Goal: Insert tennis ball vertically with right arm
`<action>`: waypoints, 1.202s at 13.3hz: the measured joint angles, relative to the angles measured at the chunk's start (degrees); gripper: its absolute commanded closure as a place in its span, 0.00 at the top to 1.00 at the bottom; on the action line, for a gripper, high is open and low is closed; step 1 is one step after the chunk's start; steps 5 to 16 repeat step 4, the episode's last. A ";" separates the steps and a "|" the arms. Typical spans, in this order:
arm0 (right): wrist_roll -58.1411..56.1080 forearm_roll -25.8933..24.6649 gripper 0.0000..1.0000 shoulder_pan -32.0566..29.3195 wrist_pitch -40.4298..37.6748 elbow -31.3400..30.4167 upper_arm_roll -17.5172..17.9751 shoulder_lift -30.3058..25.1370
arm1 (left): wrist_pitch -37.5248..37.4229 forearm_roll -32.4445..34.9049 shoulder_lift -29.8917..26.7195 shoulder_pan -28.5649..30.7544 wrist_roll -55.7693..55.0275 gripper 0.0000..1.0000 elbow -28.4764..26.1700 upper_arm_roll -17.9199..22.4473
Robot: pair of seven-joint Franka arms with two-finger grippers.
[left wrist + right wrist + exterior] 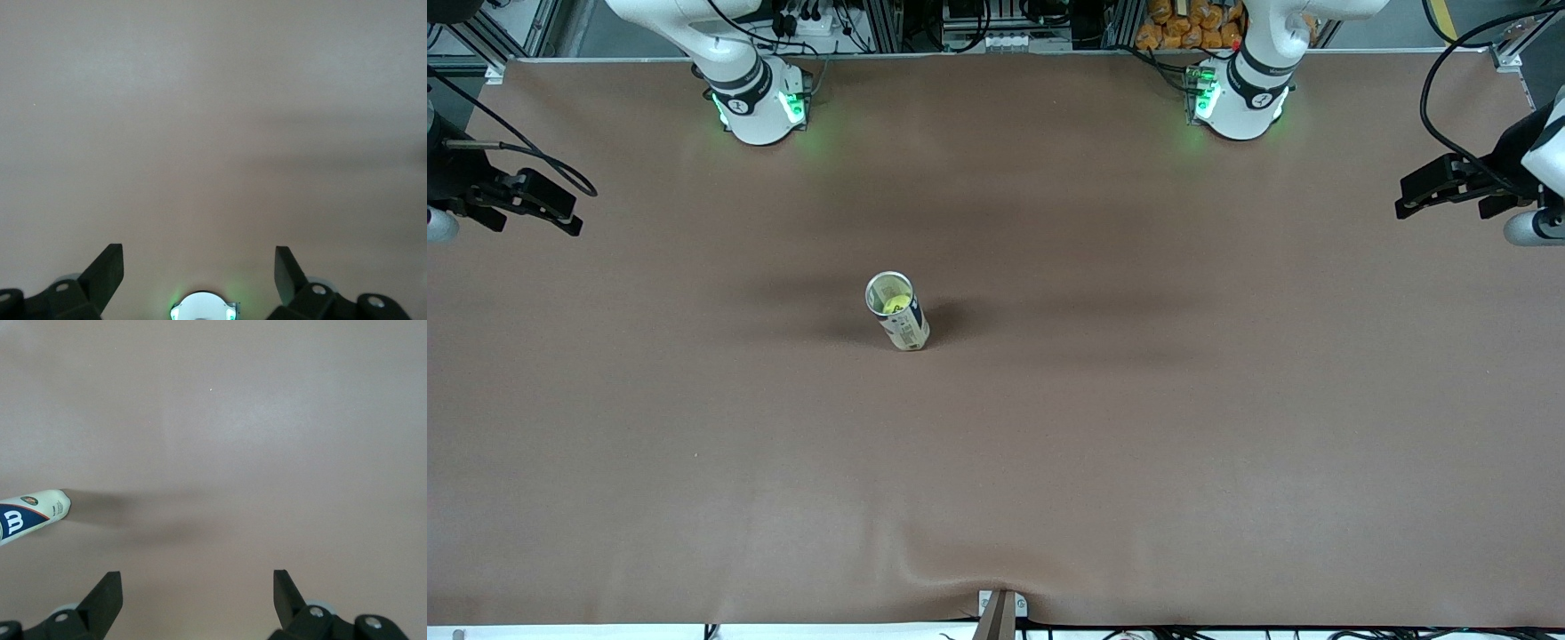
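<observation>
A white tennis-ball can [904, 327] stands upright near the middle of the brown table, its open top up. The yellow tennis ball [895, 307] shows inside it. My right gripper [562, 213] hangs open and empty over the table edge at the right arm's end, well away from the can. In the right wrist view its black fingers [107, 590] stand wide apart around the right gripper [197, 587], and the can [30, 513] shows off to one side. My left gripper [1409, 203] waits open at the left arm's end; the left wrist view shows the left gripper [199, 263] over bare cloth.
The brown cloth [1138, 427] covers the whole table. The two arm bases [760, 107] [1240, 102] stand along the table's edge farthest from the front camera. A small metal bracket [1000, 609] sits at the nearest edge.
</observation>
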 measured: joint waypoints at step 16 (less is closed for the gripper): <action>0.00 0.00 1.00 0.00 -0.03 0.00 0.00 0.00 | 0.04 0.18 -0.07 0.02 -0.19 1.00 -0.29 -0.08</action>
